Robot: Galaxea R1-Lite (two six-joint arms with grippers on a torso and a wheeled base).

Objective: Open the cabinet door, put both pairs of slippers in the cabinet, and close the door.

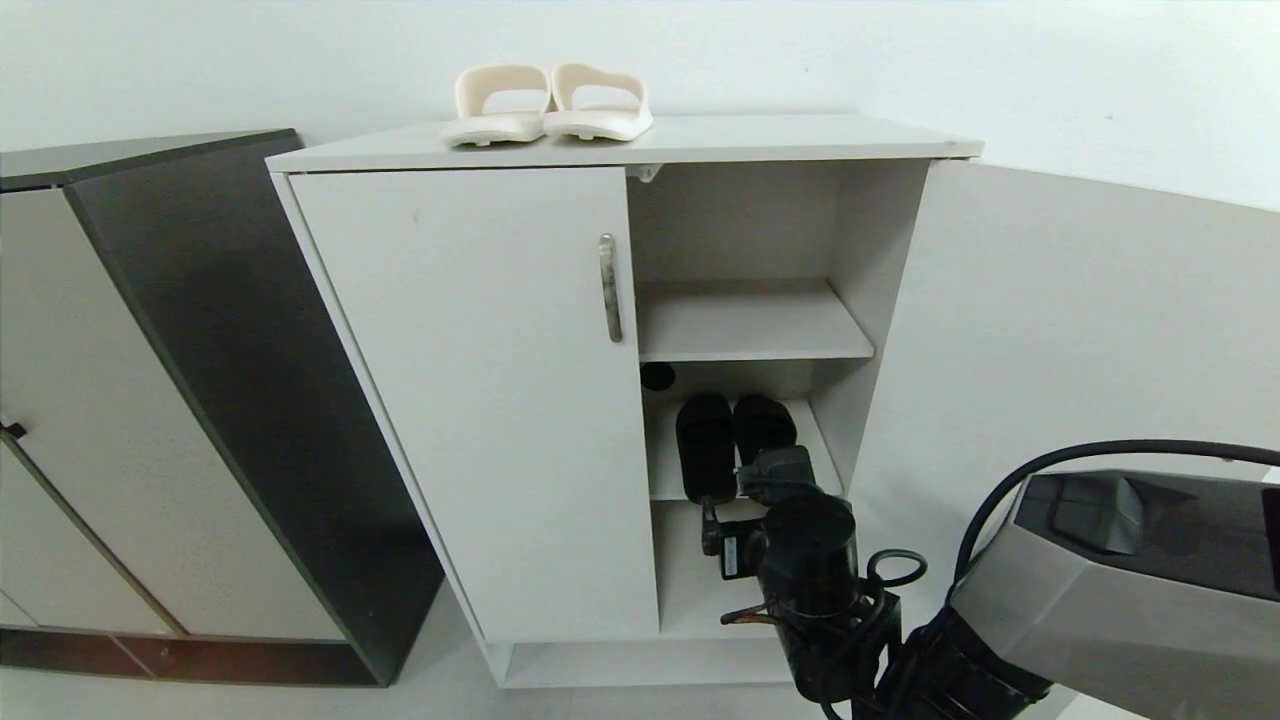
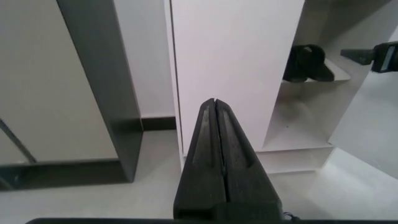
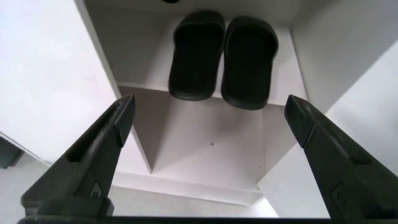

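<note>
A pair of cream slippers [image 1: 548, 103] rests on top of the white cabinet [image 1: 800, 135]. The cabinet's right door [image 1: 1060, 330] is swung open, while its left door [image 1: 480, 390], with a metal handle [image 1: 609, 288], is closed. A pair of black slippers [image 1: 730, 440] [image 3: 224, 56] lies on the lower middle shelf [image 3: 205, 124], toes inward. My right gripper [image 1: 745, 492] [image 3: 208, 106] hangs open just in front of that shelf, apart from the slippers and holding nothing. My left gripper [image 2: 214, 106] is shut on nothing, low in front of the closed door, and its view catches the black slippers [image 2: 308, 62].
A dark-sided cabinet [image 1: 230, 380] stands close beside the white cabinet's left side. The upper shelf [image 1: 750, 320] and the bottom compartment [image 1: 690, 580] hold nothing. Pale floor [image 2: 149, 193] lies in front.
</note>
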